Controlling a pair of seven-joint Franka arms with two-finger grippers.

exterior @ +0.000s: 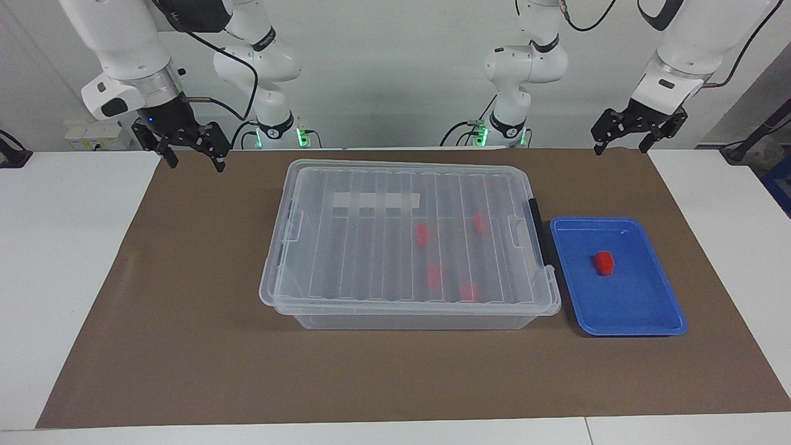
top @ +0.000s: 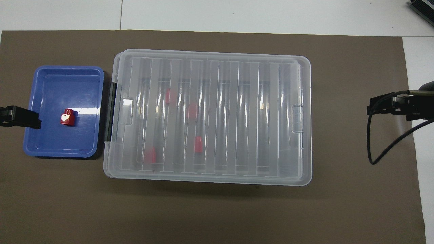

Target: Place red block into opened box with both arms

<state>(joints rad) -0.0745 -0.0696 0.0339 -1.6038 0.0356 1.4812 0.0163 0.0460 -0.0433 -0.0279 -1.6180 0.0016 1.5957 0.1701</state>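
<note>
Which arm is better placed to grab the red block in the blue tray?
Probably the left: its open claw hangs near the blue tray holding the red block. The right claw waits at the box's other end.

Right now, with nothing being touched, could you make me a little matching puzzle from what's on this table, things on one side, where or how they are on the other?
Things:
1. red block
2. box
3. left gripper
4. four other red blocks

Places or states:
A. lid on, closed
B. lying in the blue tray
C. seen through the lid, inside the box
D. open and empty, up in the air at the table's edge

Pairs: 1-B, 2-A, 3-D, 4-C
</note>
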